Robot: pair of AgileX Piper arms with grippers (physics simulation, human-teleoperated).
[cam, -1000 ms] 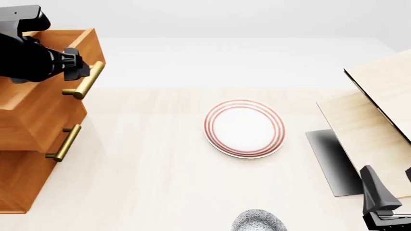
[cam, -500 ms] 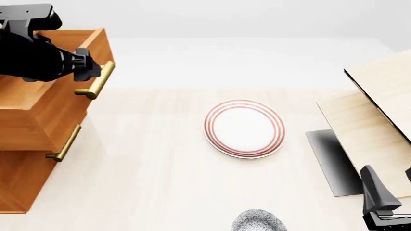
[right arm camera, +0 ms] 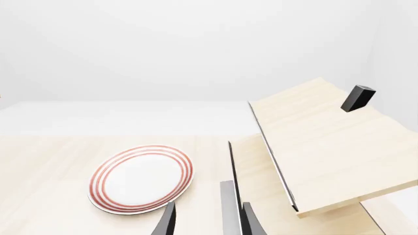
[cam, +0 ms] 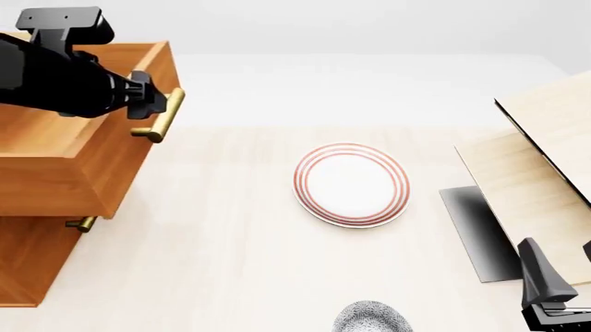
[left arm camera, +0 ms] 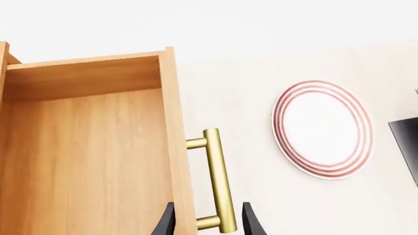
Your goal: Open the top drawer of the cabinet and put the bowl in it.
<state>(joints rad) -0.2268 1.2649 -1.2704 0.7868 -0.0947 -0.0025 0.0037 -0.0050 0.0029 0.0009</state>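
Top drawer (cam: pixel 69 162): orange-brown wooden box, drawn well out of the cabinet (cam: pixel 28 266) and overhanging the drawer below; its inside, seen in the left wrist view, shows bare wood
Brass bar handle (left arm camera: pixel 219 181): rigid metal bar on two short posts; judged smooth and liable to slip, so best taken at mid-length with the fingers square across it
Left tool (cam: pixel 152 104): fingers to either side of the handle near one post; the left wrist view shows only the fingertips, so whether they press on the bar I cannot tell
Bowl (cam: pixel 371 318): small, speckled grey-blue on white, at the near edge of the bench (cam: pixel 231 242), only its far rim in the front view; judged light, stiff and breakable, glaze probably slick; take it by pinching the rim wall, one finger inside, one outside
Right tool (right arm camera: pixel 205 223): fingertips apart with nothing between them, standing near the bowl
Plate (cam: pixel 352 184): flat, white with red rings, mid-bench, apart from bowl and cabinet
Pale wood structure (cam: pixel 544 166): slanted boards at the right of the bench
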